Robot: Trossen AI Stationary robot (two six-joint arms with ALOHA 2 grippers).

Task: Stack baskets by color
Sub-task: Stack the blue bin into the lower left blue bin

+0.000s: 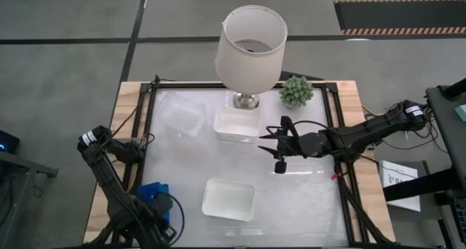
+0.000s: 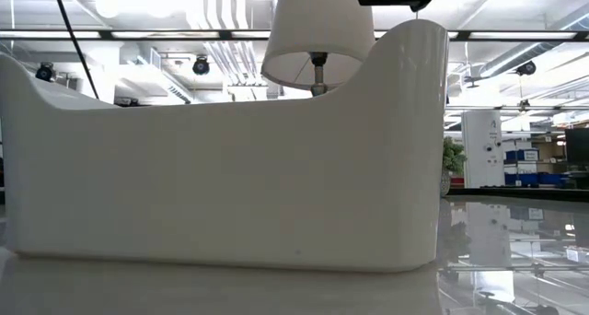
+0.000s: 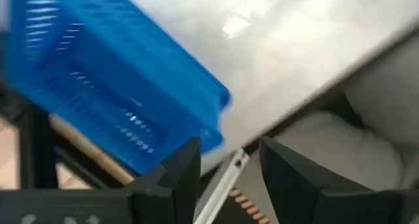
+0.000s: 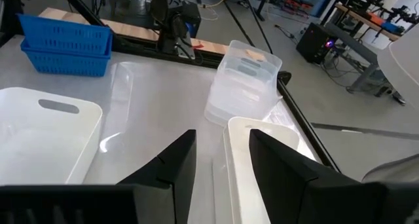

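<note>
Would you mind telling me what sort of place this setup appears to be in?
Probably an indoor robotics lab or workshop hall. The low view shows a high ceiling with strip lights and exposed ducts; the right wrist view shows workbenches with equipment beyond the table, and the high view shows bare concrete floor with hazard-striped matting.

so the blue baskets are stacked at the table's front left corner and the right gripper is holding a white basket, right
Not quite. The blue baskets are stacked at the front left corner, but the right gripper holds nothing: in the right wrist view its fingers stand apart, empty, above the table beside the white basket near the lamp.
</note>
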